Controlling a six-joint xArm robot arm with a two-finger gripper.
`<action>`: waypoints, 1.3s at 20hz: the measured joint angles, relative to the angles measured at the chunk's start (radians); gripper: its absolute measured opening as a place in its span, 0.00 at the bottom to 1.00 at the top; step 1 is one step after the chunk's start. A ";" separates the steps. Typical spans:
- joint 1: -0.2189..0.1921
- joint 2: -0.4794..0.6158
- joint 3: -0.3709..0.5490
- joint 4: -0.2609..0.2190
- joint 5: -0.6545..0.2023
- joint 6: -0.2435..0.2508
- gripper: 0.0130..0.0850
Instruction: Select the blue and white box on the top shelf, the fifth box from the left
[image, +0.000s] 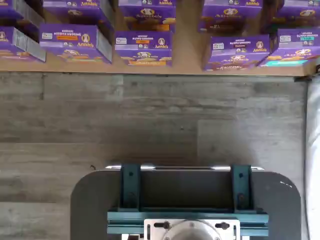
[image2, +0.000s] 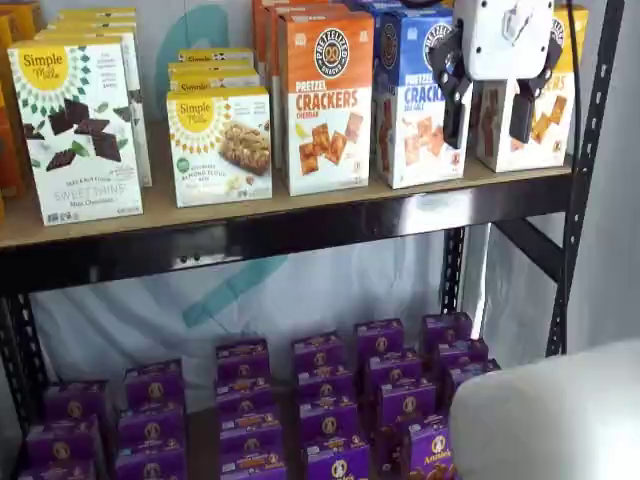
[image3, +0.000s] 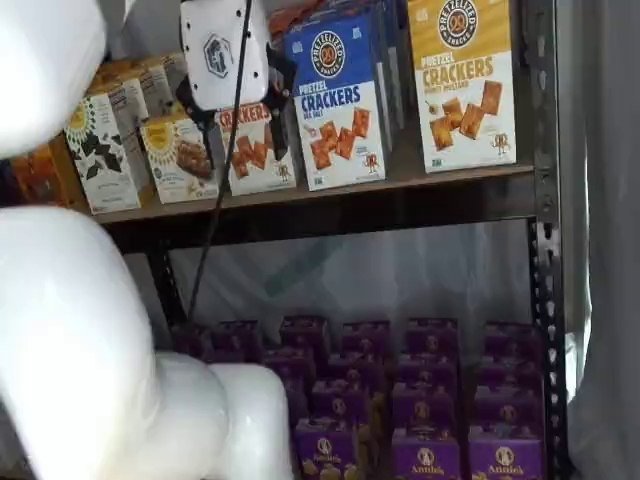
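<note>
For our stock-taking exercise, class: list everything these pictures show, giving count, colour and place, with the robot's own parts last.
blue and white box: front of a row, blue top, top shelf, between orange and yellow ones
orange-topped box: front of a row, left of the blue
yellow-topped box: one seen, right end
white biscuit boxes: two stacks, left part
top shelf: one, tan board, black rail
purple boxes: many, lower level
gripper: one, white body, black fingers apart, before the shelf's right part
arm: white, foreground

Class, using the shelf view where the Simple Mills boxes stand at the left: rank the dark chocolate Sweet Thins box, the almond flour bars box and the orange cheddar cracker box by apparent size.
1. Sweet Thins box: biggest.
2. Cheddar box: next.
3. Almond flour bars box: clearly smallest.
</note>
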 joint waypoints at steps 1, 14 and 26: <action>-0.019 -0.005 0.005 0.021 -0.007 -0.011 1.00; -0.055 -0.027 0.066 0.067 -0.139 -0.039 1.00; -0.044 0.111 -0.014 -0.019 -0.318 -0.051 1.00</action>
